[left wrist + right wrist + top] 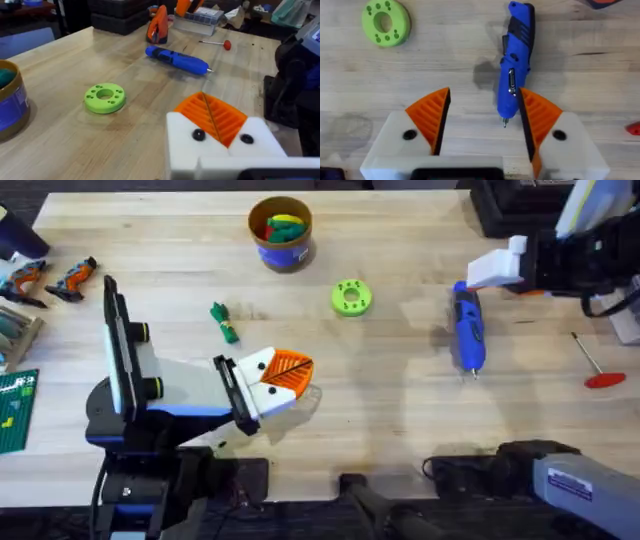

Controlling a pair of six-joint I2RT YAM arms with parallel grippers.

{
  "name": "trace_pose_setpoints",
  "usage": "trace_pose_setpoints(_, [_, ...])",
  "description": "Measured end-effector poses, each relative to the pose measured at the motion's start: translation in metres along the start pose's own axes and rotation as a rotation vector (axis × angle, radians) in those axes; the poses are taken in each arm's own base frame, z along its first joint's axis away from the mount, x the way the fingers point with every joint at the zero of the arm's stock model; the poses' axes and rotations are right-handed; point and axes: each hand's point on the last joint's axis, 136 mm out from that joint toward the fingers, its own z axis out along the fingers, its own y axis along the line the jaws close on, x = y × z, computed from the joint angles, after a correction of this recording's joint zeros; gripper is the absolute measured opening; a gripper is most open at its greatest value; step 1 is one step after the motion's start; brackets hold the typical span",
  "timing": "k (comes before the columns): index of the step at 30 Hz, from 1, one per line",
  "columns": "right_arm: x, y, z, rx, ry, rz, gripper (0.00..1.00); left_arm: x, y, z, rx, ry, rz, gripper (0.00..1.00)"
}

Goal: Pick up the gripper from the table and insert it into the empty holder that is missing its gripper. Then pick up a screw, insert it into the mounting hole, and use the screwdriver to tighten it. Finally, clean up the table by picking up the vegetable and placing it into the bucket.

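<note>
The blue screwdriver [467,330] [177,59] [516,60] lies on the table right of centre, its bit toward the front edge. My right gripper [484,95] is open, and the screwdriver lies ahead of its orange pads. A white holder [497,268] juts from a dark claw at the back right, with an orange wedge [157,25] beside it; I cannot tell whether that wedge is the gripper. My left gripper [290,370] [210,117] is shut near the front, left of centre. The green vegetable [224,322] lies behind it. The bucket [280,250] [10,105] stands at the back centre.
A lime-green disc [350,297] [105,97] [386,22] lies between the bucket and the screwdriver. A thin rod with a red handle [595,365] [215,43] lies at the right edge. Two orange-and-black pieces [75,277] and a green plate [15,410] sit at the left.
</note>
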Motion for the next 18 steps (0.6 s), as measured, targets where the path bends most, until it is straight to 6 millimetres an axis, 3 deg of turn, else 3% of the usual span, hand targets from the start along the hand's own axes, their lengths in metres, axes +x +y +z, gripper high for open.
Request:
trace_pose_setpoints(12, [0.001, -0.001, 0.003, 0.001, 0.004, 0.001, 0.782, 0.0, 0.0, 0.0, 0.0, 0.0, 0.0, 0.005])
trace_pose_setpoints(18, [0.016, -0.012, 0.036, 0.017, 0.029, 0.024, 0.782, 0.0, 0.0, 0.0, 0.0, 0.0, 0.0, 0.005])
